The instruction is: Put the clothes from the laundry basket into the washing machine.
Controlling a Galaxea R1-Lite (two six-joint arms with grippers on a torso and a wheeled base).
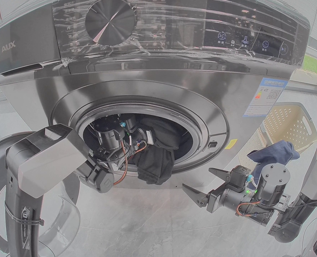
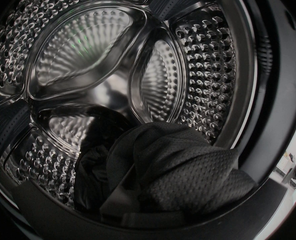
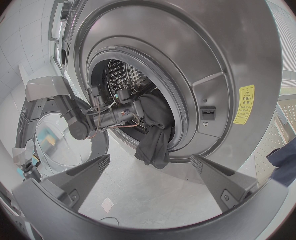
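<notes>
The washing machine [image 1: 158,86] takes up most of my head view: a brushed grey metal front with a round port, its control panel under wrinkled clear film. Through the left wrist camera I see into the drum [image 2: 88,50], shiny steel embossed with rows of small bumps and holes, with smooth, ribbed, shell-shaped panels at the back. The round door [image 1: 58,215] hangs open on my left, with a clear bulged window in a grey ring. To the right of the machine stands the laundry basket [image 1: 294,125], beige plastic pierced with small cross-shaped holes.

The black garment [image 1: 155,161] lies partly in the drum, bunched at the front lip. Up close it is a fine mesh knit. One limp fold hangs out over the port's lower rim. A navy cloth [image 1: 272,152], smooth and crumpled, is draped on the basket's near edge, just behind my right wrist.

The right claw [image 1: 205,182] hovers above the pale stone-like floor [image 1: 147,225], below and right of the port. Its two wedge-shaped fingers are spread wide with nothing between them. The left claw [image 1: 146,136] sits inside the port against the black garment, and it is nearly closed.

The round metal dial [image 1: 110,21] has a radial sheen.
</notes>
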